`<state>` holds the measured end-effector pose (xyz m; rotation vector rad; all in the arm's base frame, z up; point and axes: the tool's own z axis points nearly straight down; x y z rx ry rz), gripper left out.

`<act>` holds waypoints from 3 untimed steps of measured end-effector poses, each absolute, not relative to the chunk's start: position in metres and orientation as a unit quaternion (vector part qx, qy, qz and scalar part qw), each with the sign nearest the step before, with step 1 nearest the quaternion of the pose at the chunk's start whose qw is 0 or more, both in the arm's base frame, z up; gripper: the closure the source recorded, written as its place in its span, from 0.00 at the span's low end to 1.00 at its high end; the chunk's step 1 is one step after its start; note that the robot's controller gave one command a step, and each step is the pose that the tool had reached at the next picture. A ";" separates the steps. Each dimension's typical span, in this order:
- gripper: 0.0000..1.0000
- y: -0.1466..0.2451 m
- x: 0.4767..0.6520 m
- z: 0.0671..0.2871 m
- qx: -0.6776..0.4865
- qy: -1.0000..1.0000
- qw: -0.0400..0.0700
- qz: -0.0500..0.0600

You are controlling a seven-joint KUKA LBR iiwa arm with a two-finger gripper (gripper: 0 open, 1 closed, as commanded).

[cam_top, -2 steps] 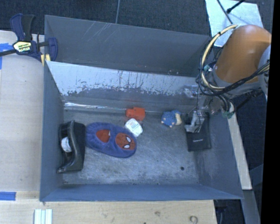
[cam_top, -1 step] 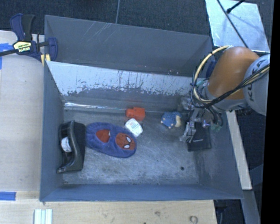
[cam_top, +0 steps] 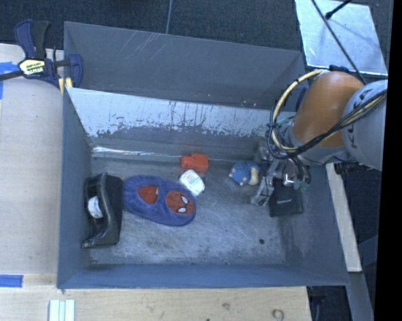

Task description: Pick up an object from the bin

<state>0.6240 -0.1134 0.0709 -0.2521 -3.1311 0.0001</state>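
Note:
My gripper [cam_top: 270, 192] hangs low at the right end of the bin floor, close to the right wall. Just to its left lies a small blue toy figure with a yellowish part [cam_top: 242, 174], beside the fingers and not between them. Further left are a small orange block [cam_top: 195, 163] and a white crumpled piece [cam_top: 192, 182]. A blue slipper with two red faces [cam_top: 159, 200] lies in the middle of the floor.
A black tape dispenser [cam_top: 101, 210] stands against the left wall. The arm with its orange cover and cables leans in over the right rim. Bare floor stretches along the front of the bin.

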 end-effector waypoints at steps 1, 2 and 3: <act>1.00 -0.113 0.624 0.070 -0.079 -0.997 0.000 0.000; 0.00 -0.113 0.623 0.070 -0.079 -0.997 0.001 0.000; 0.00 -0.160 0.600 0.070 0.015 -1.000 -0.001 0.001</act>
